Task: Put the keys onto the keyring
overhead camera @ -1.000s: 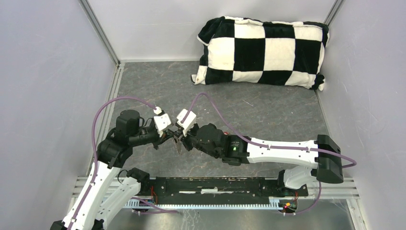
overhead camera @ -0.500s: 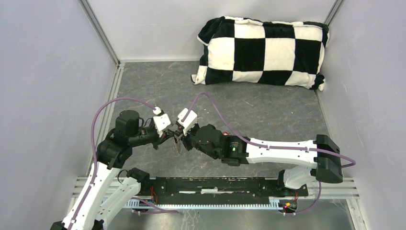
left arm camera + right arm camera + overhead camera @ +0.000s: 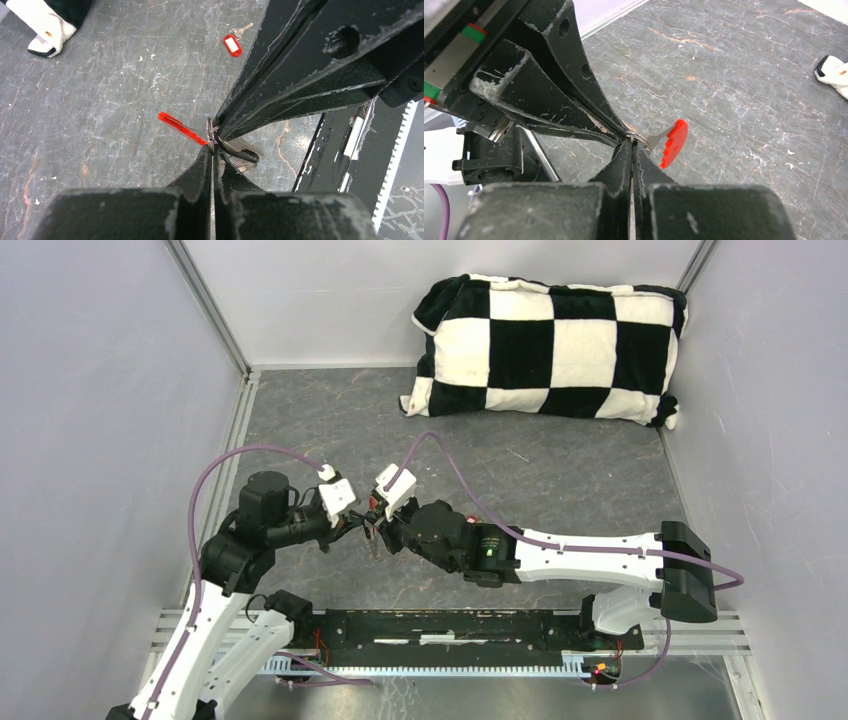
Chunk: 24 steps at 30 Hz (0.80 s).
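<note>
My left gripper (image 3: 214,150) and right gripper (image 3: 631,145) meet tip to tip above the floor at the near left (image 3: 370,525). Both are shut. The left one pinches the keyring's silver ring (image 3: 212,134), and the red-headed key (image 3: 182,129) sticks out beside it, also clear in the right wrist view (image 3: 674,142). The dark-headed key (image 3: 240,152) lies at the right fingertips (image 3: 225,131), apparently held there, right against the ring. The red fob (image 3: 232,45) lies loose on the floor farther off.
A black-and-white checkered pillow (image 3: 545,350) lies at the back right, with its corner showing in the left wrist view (image 3: 47,30). Grey walls enclose the marbled floor (image 3: 560,480). A black rail (image 3: 450,625) runs along the near edge.
The right wrist has shifted very slightly where the two meet. The grips look the same.
</note>
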### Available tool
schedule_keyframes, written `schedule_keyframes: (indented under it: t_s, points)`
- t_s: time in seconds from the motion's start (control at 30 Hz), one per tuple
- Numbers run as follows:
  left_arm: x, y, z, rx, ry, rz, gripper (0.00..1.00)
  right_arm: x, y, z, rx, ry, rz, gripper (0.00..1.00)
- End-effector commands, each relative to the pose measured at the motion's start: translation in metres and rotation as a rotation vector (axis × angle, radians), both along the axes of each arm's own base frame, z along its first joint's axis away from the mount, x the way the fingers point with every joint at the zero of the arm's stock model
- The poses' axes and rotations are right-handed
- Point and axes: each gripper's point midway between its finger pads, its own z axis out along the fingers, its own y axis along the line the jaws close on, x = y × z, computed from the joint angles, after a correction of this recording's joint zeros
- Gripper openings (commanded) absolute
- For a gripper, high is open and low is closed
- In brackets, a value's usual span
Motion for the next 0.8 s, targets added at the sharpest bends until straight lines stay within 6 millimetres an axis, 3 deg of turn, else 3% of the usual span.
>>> schedule_keyframes:
  t_s: [0.0, 0.47, 0.77]
  points:
    - [-0.002, -0.003, 0.017, -0.012, -0.084, -0.054, 0.02, 0.005, -0.006, 0.026, 0.103, -0.002, -0.047, 0.0]
    - [-0.014, -0.004, 0.026, -0.033, -0.212, -0.119, 0.02, 0.009, -0.017, 0.026, 0.136, 0.018, -0.084, 0.0]
    - [-0.012, -0.005, 0.029, -0.033, -0.207, -0.115, 0.02, -0.001, -0.015, 0.031, 0.169, -0.009, -0.006, 0.0]
